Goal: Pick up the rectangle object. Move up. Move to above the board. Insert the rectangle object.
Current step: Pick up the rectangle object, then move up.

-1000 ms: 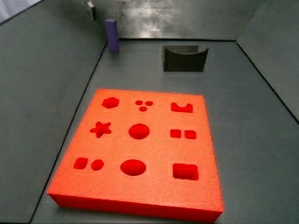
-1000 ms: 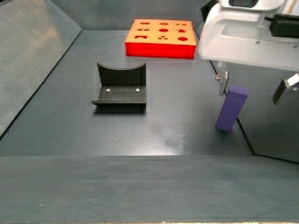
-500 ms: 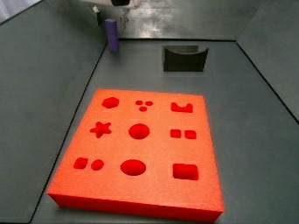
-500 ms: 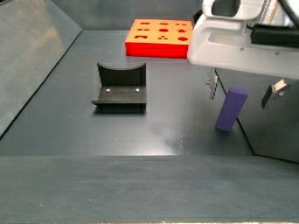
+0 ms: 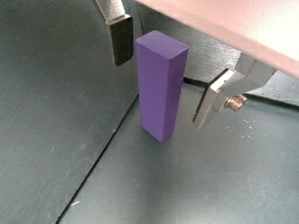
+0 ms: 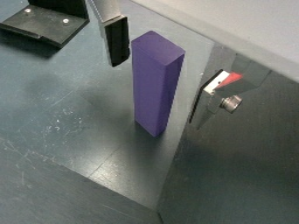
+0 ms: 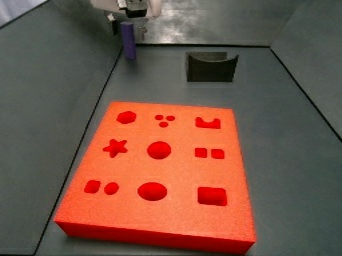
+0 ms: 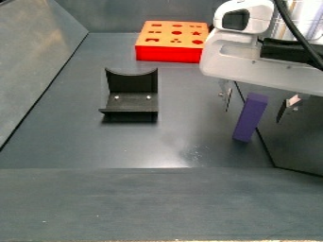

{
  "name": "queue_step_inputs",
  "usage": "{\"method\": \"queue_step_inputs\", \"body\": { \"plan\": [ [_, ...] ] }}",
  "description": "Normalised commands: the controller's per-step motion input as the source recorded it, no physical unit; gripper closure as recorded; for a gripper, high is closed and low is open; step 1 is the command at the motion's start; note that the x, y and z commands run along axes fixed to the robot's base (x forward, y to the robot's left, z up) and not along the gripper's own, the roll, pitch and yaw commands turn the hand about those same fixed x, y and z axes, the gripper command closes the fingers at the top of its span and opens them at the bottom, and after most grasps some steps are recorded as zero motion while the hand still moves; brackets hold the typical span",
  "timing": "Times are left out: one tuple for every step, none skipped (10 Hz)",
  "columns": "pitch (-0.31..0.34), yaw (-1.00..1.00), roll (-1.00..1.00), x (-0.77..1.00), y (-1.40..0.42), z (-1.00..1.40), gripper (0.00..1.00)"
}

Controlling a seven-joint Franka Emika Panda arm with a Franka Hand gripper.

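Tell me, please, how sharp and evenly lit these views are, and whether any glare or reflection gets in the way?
In both wrist views the rectangle object is sharp, standing between the open gripper fingers; in a wrist view the glossy wall mirrors a finger. In a side view the board glows oversaturated, its holes low in contrast. In a side view the fixture is clear, while the near floor looks soft.

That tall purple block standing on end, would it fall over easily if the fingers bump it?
Probably: the rectangle object stands tall on a small base. It looks stiff and matte, so likely grippable. The open gripper straddles it, fingers apart from its sides.
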Motion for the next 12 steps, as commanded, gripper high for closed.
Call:
{"method": "queue_step_inputs", "body": {
  "plan": [
    [0.000, 0.00, 0.00, 0.00, 0.00, 0.00, 1.00],
    [0.000, 0.00, 0.00, 0.00, 0.00, 0.00, 1.00],
    [0.000, 0.00, 0.00, 0.00, 0.00, 0.00, 1.00],
    [0.000, 0.00, 0.00, 0.00, 0.00, 0.00, 1.00],
    [0.000, 0.00, 0.00, 0.00, 0.00, 0.00, 1.00],
    [0.000, 0.00, 0.00, 0.00, 0.00, 0.00, 1.00],
    [0.000, 0.00, 0.00, 0.00, 0.00, 0.00, 1.00],
    [0.000, 0.00, 0.00, 0.00, 0.00, 0.00, 1.00],
    [0.000, 0.00, 0.00, 0.00, 0.00, 0.00, 1.00],
    [0.000, 0.00, 0.00, 0.00, 0.00, 0.00, 1.00],
    [0.000, 0.00, 0.00, 0.00, 0.00, 0.00, 1.00],
    [0.000, 0.00, 0.00, 0.00, 0.00, 0.83, 1.00]
  ]
}}
